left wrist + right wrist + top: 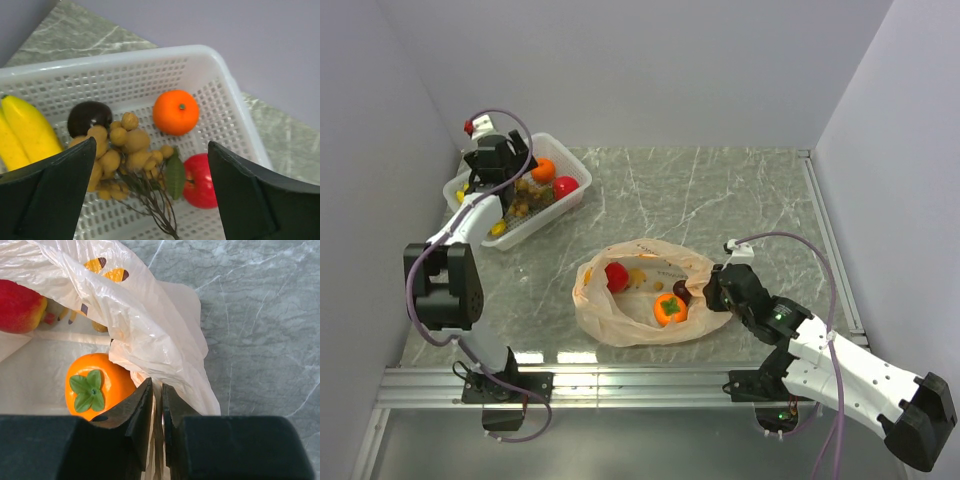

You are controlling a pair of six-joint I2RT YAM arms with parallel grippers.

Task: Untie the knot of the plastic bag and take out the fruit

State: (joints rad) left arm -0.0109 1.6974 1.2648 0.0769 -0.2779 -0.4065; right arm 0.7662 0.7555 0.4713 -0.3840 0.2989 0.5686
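Observation:
The peach plastic bag [640, 290] lies open at the table's middle; no knot shows. Inside it are a red apple [616, 276], an orange persimmon [670, 309] and a dark round fruit [681, 291]. My right gripper [712, 290] is at the bag's right edge. In the right wrist view it [157, 395] is shut on a fold of the bag [140, 325], beside the persimmon [95, 385]. My left gripper [510, 183] hovers over the white basket [572, 160]. It [150, 195] is open and empty above the brown ball bunch [120, 150], bananas [25, 132] and a second red apple [200, 180].
The basket [210, 52] stands at the back left against the left wall and also holds a plain tangerine [175, 112] and a dark brown round fruit [89, 116]. White walls close the table on three sides. A metal rail runs along the near edge.

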